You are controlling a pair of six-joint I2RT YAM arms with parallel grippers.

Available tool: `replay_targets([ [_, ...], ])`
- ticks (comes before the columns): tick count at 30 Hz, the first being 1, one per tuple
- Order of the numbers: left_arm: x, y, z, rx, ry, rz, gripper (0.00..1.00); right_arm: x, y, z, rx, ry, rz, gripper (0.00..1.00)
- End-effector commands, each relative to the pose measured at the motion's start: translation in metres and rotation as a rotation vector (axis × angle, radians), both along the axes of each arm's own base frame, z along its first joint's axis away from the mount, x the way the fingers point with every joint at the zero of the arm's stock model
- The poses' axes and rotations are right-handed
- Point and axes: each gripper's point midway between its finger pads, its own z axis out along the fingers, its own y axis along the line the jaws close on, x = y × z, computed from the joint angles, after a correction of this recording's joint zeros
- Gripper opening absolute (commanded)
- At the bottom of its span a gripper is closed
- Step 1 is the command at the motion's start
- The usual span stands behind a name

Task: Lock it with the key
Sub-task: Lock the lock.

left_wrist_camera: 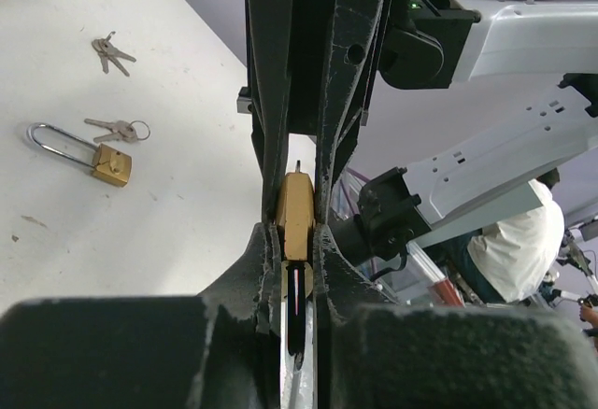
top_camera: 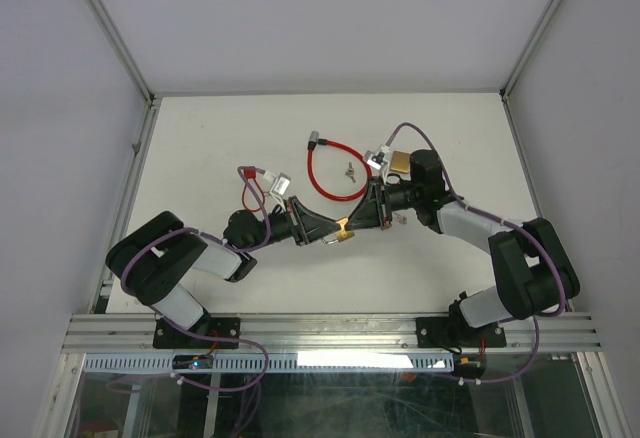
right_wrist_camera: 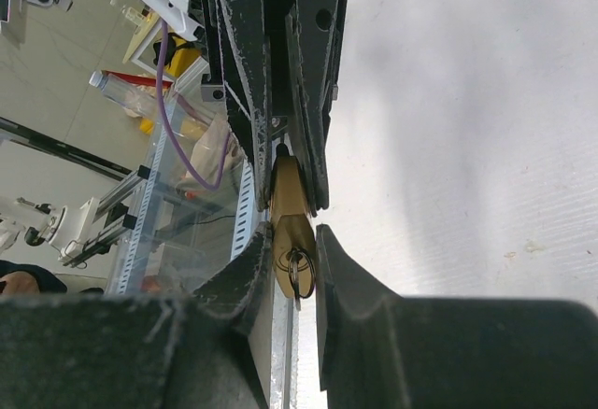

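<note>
Mid-frame above the white counter [top_camera: 450,148], left fingers [left_wrist_camera: 248,278] and right fingers [right_wrist_camera: 350,278] meet, both clamped on a brass padlock [right_wrist_camera: 285,204] with key ring [right_wrist_camera: 299,274].

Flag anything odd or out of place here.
Nothing damaged or spilled. The left gripper and right gripper both clamp one padlock. A second padlock with keys, a key bunch and a red cable lock lie scattered nearby.

Premises: robotics laboratory. Evidence: white table [top_camera: 220,138] boxed in by white panels [top_camera: 300,18] on aluminium extrusion framing [top_camera: 330,330]; slotted cable duct [top_camera: 300,361] at front; tiled floor [right_wrist_camera: 56,110] and a person in a white shirt [left_wrist_camera: 519,241] beyond.
</note>
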Motion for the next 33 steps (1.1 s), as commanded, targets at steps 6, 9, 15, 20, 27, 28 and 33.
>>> replay_targets([
  [6, -0.008, 0.019, 0.022, -0.025, -0.123, 0.002, 0.0, 0.018, -0.007, 0.031, 0.04, -0.138, 0.013, 0.45],
  [9, -0.009, 0.02, 0.02, 0.007, -0.138, 0.002, 0.0, 0.02, -0.012, 0.034, 0.048, -0.142, 0.008, 0.47],
  [15, -0.013, 0.022, 0.032, -0.01, -0.175, -0.007, 0.0, 0.014, -0.008, 0.027, 0.047, -0.11, 0.048, 0.44],
  [20, -0.013, 0.023, 0.034, -0.015, -0.176, -0.003, 0.0, 0.005, 0.0, 0.023, 0.031, -0.117, 0.095, 0.34],
  [27, -0.009, 0.026, 0.032, -0.009, -0.162, 0.032, 0.0, 0.001, 0.001, 0.025, 0.039, -0.131, 0.109, 0.25],
  [28, -0.008, 0.027, 0.033, -0.01, -0.159, 0.037, 0.0, 0.001, 0.001, 0.025, 0.039, -0.134, 0.111, 0.25],
  [33, -0.007, 0.027, 0.033, -0.013, -0.155, 0.043, 0.0, -0.004, 0.005, 0.022, 0.027, -0.13, 0.13, 0.25],
])
